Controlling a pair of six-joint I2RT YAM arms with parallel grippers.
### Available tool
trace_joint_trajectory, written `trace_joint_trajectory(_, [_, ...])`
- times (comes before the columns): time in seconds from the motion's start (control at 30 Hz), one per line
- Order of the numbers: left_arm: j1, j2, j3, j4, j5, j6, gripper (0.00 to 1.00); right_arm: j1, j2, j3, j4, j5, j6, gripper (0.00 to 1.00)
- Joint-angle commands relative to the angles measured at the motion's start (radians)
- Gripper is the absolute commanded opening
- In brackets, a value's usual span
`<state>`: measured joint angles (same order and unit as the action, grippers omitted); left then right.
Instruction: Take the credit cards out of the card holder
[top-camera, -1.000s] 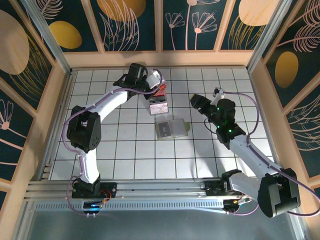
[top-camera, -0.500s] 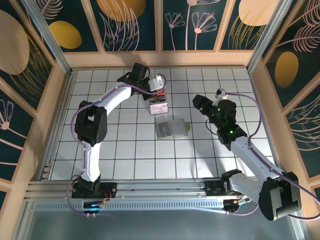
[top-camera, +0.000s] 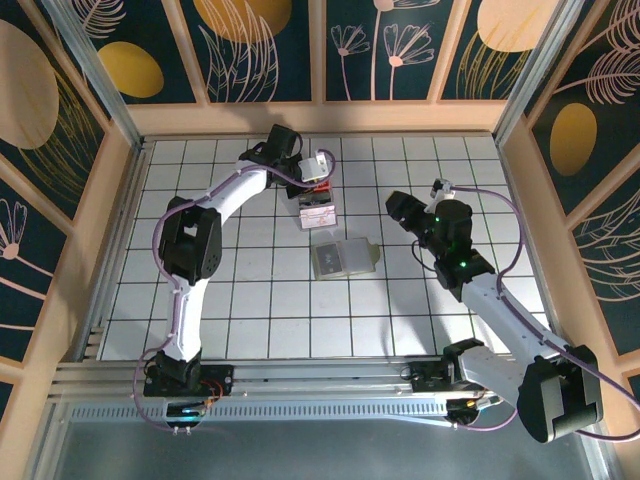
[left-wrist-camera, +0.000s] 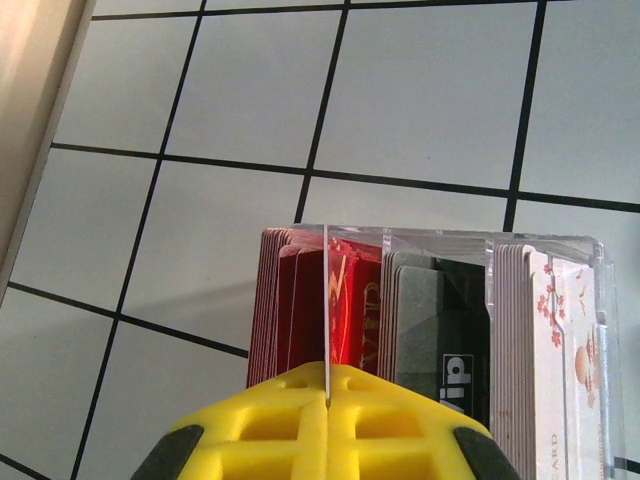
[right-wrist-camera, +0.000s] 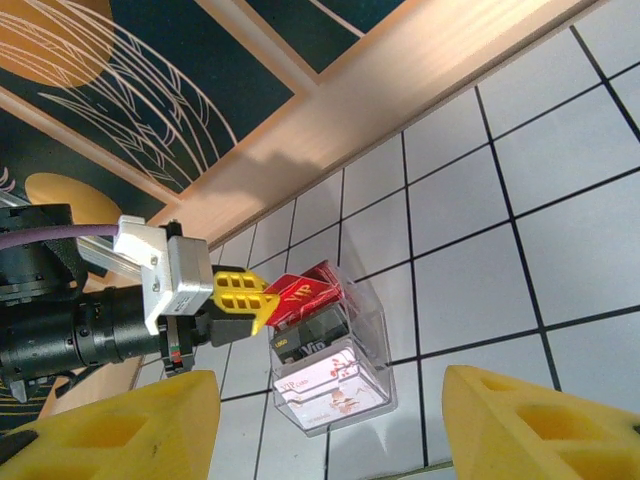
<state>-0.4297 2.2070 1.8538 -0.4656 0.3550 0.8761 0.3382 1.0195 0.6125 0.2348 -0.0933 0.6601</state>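
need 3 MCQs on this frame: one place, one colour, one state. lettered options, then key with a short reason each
1. Where does the card holder lie?
A. against the far wall
B. on the table, on the near side of the clear box
C. on the metal rail at the near edge

2. What colour is the card in the left claw?
A. blue
B. green
C. red

3. How does the right claw stand?
A. open, holding nothing
B. shut on a wallet
C. shut on a pen

Key:
1 B: the top view shows it flat on the tiles, just nearer than the box.
2 C: the right wrist view shows a red card pinched over the box.
3 A: its yellow fingers stand wide apart with nothing between them.
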Motion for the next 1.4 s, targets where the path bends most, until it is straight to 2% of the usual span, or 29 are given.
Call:
trace_joint_trajectory(0.0, [0.009, 0.026, 0.038, -0.040, 0.003, 0.043, 0.00, 0.005, -0.016, 0.004, 0.011, 0.027, 0.008, 0.60])
trace_joint_trajectory(0.33, [0.011, 0.036, 0.040, -0.060, -0.010, 0.056, 0.00, 0.004, -0.007, 0.006, 0.014, 0.021, 0.012, 0.59])
trace_joint_trajectory(0.53, [0.011, 0.044, 0.049, -0.057, -0.030, 0.018, 0.00, 0.005, -0.007, 0.000, 0.027, 0.018, 0.021, 0.59])
trace_joint_trajectory(0.57, [0.011, 0.050, 0.056, -0.061, -0.034, 0.013, 0.04, 0.007, -0.004, 0.000, 0.026, 0.018, 0.023, 0.59])
trace_joint_trajectory(0.73, [0.010, 0.072, 0.100, -0.078, -0.034, -0.007, 0.06, 0.011, -0.003, 0.001, 0.026, 0.018, 0.024, 0.58])
trace_joint_trajectory(0.77, [0.011, 0.077, 0.109, -0.079, -0.032, -0.012, 0.13, 0.011, -0.004, 0.001, 0.026, 0.019, 0.024, 0.58])
trace_joint_trajectory(1.3, [0.010, 0.079, 0.148, -0.078, -0.054, -0.042, 0.15, 0.019, -0.007, 0.001, 0.026, 0.022, 0.016, 0.58])
trace_joint_trajectory(1.33, [0.011, 0.079, 0.150, -0.077, -0.057, -0.042, 0.21, 0.020, -0.009, 0.002, 0.027, 0.022, 0.016, 0.58])
trace_joint_trajectory(1.37, [0.011, 0.081, 0.148, -0.076, -0.060, -0.041, 0.22, 0.021, -0.010, 0.000, 0.027, 0.023, 0.016, 0.58])
